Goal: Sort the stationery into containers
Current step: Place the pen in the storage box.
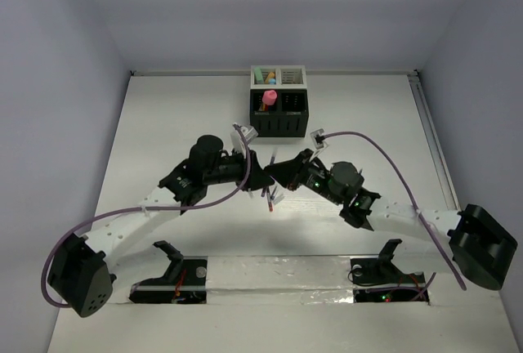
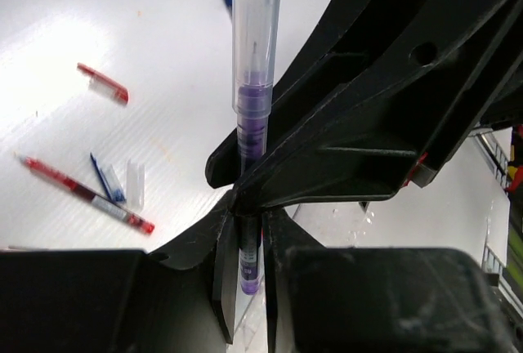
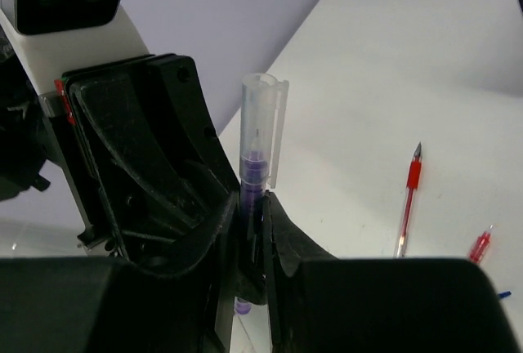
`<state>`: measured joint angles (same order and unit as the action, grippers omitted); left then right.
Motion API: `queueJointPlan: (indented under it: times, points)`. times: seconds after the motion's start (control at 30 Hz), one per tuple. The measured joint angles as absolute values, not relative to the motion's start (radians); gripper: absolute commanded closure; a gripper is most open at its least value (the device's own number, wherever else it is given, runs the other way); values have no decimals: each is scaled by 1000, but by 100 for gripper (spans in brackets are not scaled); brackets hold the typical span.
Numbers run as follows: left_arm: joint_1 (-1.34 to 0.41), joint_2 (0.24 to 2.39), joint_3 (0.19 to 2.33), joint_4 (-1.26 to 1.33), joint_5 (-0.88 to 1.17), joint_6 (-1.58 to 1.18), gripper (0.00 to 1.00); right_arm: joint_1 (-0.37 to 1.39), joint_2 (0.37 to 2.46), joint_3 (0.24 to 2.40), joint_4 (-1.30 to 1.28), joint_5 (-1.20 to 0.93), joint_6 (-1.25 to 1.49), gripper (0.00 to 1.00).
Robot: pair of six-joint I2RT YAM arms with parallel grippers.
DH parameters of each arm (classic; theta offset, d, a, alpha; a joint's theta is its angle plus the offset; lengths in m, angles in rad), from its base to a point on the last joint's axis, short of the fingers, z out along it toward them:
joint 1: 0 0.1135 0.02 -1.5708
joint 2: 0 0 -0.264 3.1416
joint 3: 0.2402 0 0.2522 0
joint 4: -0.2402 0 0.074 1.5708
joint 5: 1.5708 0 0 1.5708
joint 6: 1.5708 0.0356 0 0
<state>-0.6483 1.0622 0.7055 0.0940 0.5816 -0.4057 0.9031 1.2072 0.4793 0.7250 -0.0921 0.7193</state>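
**Item:** purple pen [image 2: 253,112], clear cap on, held on the near side of the containers [image 1: 278,127], well apart from them.

**Grips:** left gripper [image 2: 248,230] pinched tight on the lower barrel. Right gripper [image 3: 253,216] closed narrow on the same barrel.

**Hazard:** both clamp one thin pen. An uneven pull or badly timed release could bend it, pop the cap, or drop it among the loose red pens [image 2: 82,189].

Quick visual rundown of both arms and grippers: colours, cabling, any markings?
Left arm and right arm: black joint housings, white perforated links. A purple cable runs along each. Left gripper and right gripper: black, angular, two-finger, with a small red tab. Green lights on the right arm.
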Motion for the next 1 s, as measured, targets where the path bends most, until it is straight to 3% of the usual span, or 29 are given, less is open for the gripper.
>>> queueJointPlan:
  times: [0.17,0.2,0.3,0.4,0.6,1.0]
  points:
    - [-635,1032,706,170,582,-427,100,905,1196,546,672,-64,706,100]
    - [-629,1025,706,179,579,-429,100,905,1200,561,666,-62,702,78]
    - [-612,1003,700,199,559,-432,100,904,1205,600,634,-44,689,42]
    - [-591,989,680,226,536,-440,100,903,1169,601,571,9,675,33]
    - [-548,979,660,610,389,-494,100,981,1071,570,186,-176,637,24]
    - [-550,983,534,818,447,-534,100,673,945,688,-24,-355,473,24]
